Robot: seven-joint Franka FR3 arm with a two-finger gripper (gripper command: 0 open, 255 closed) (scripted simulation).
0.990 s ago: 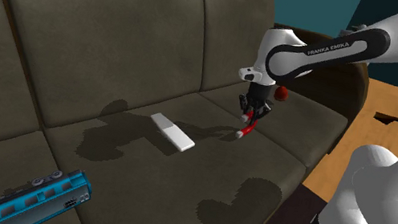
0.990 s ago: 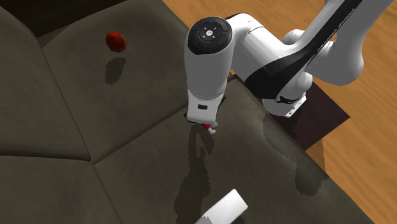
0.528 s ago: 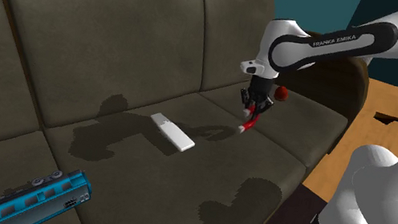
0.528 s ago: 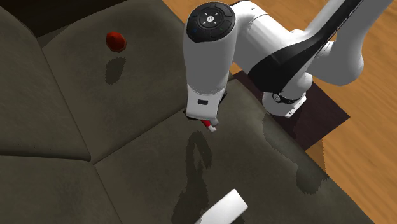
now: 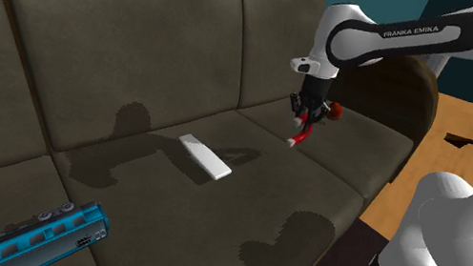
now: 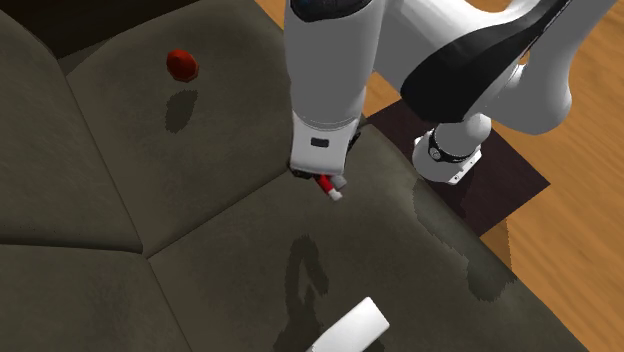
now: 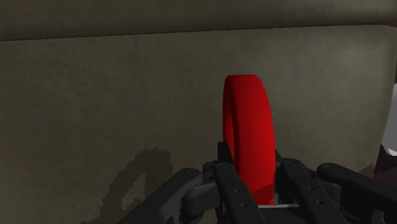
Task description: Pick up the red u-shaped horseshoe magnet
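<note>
Counts: 1 magnet (image 5: 300,133), 1 white slab (image 5: 205,156), 1 red ball (image 6: 181,65), 1 blue ribbed thing (image 5: 31,234), 1 dark flat item (image 5: 469,143) on the wood floor, 1 arm (image 5: 403,36).

Magnet: red with white tips, clamped in the gripper (image 5: 307,117) and held with its tips pointing sideways above the sofa (image 5: 190,43) seat, clear of the cushion. Its shadow sits apart from it on the fabric in the second exterior view. In the wrist view the red bow (image 7: 249,130) stands edge-on between the two fingers (image 7: 224,162), one pressed on each flat side, so the gap is only as wide as the magnet.

Arm pose: the forearm comes in from the shoulder view's upper right, the wrist bends over, and the hand points about straight down over the right-hand seat cushion, near its front edge. The ball is just behind the hand in the shoulder view. The slab lies flat on the same seat, well apart, to that view's left. The blue thing is at the lower-left corner.
</note>
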